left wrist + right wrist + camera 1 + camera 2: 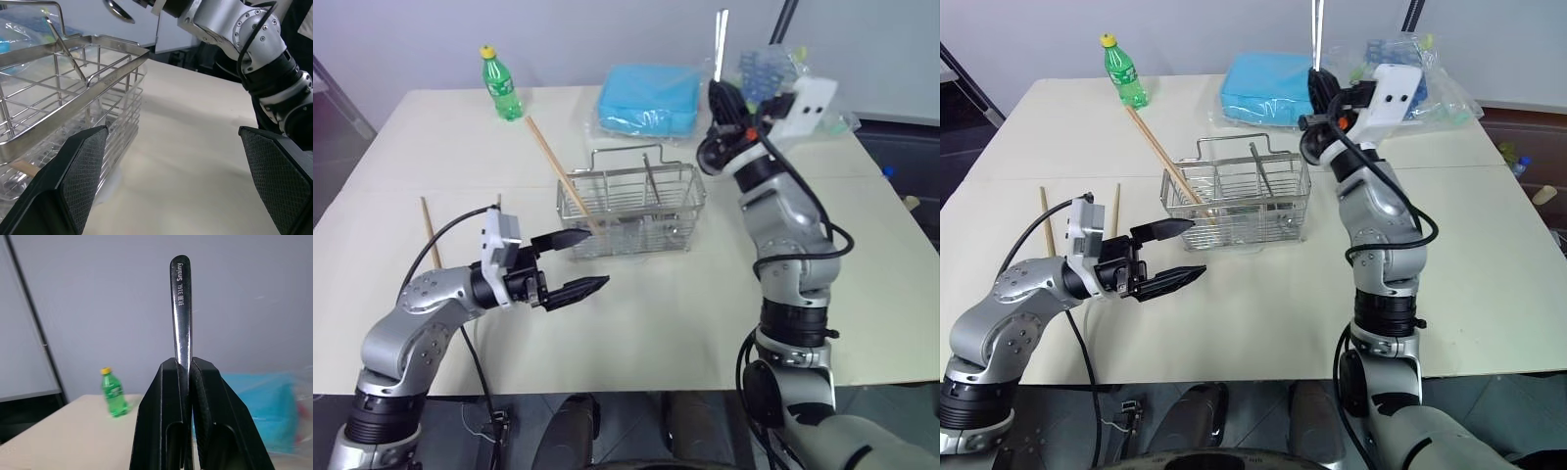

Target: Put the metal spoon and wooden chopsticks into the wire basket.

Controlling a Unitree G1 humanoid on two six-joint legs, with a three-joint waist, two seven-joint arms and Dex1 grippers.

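Nearest, the left gripper [570,262] hangs level over the desk [705,323], jaws spread wide and empty, just left of the wire basket [631,211], likely waiting. One wooden chopstick [560,172] leans in the basket's left end; two more [1044,219] lie far left. Raised right of the basket, the right gripper [184,369] clamps the metal spoon [181,308], handle poking up past its jaws, seemingly for lowering in.

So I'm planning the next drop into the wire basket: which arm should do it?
Right. The right gripper is already shut on the metal spoon, raised just behind the wire basket. The left gripper hangs open and empty in front of it.
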